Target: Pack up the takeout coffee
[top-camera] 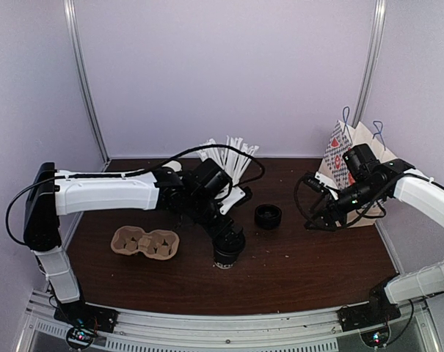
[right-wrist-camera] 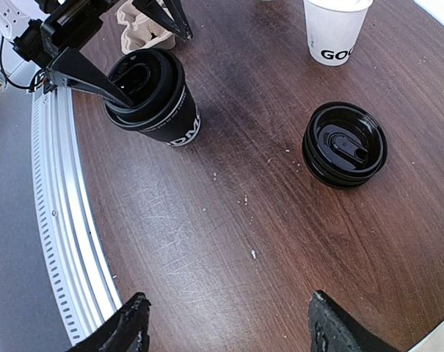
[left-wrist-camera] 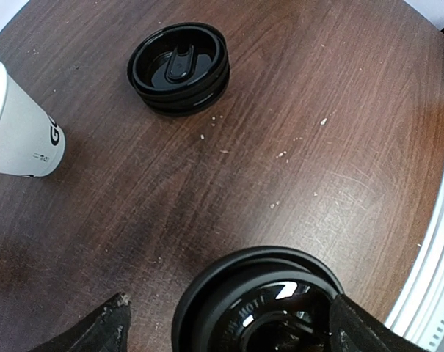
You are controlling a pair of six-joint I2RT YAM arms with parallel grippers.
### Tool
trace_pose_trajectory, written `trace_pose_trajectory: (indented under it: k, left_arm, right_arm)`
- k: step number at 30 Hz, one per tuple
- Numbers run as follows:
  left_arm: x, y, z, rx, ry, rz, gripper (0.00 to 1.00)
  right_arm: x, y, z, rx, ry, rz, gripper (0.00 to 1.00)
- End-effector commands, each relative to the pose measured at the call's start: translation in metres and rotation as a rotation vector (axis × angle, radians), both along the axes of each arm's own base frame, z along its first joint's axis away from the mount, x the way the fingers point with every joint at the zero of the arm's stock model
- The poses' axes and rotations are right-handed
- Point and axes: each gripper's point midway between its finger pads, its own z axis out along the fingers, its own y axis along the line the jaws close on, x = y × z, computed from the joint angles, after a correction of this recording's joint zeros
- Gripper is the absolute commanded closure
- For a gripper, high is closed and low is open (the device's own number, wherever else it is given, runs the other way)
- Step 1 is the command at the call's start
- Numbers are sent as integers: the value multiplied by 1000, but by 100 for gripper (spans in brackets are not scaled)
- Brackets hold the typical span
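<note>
Takeout coffee [right-wrist-camera: 166,121] stands upright within the spread left hand [left-wrist-camera: 229,320]; right hand [right-wrist-camera: 233,323] likewise spread.

The takeout coffee [right-wrist-camera: 163,117] is coloured black with white lettering; the cup carrier [top-camera: 144,243] is seen in tan; the worktop [top-camera: 302,257] is patterned in dark brown woodgrain.

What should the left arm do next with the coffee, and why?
Probably close the left gripper on the coffee: its open jaws straddle the lidded cup, which stands upright on the table, not yet gripped.
</note>
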Motion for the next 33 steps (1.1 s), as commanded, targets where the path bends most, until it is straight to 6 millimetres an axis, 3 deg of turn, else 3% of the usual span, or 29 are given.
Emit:
trace_pose_trajectory:
  k: [1, 11, 26, 33]
  left_arm:
    - [0, -5, 31, -71, -34, -13, 5]
    - [-12, -4, 35, -89, 10, -35, 5]
    - [-22, 2, 7, 22, 43, -56, 2]
    - [-20, 7, -4, 73, 45, -52, 6]
  right_arm:
    - [0, -1, 4, 12, -26, 4, 27]
    - [-1, -2, 4, 14, -28, 1, 27]
    - [-1, -2, 4, 17, -27, 2, 26]
    - [-1, -2, 4, 18, -26, 1, 26]
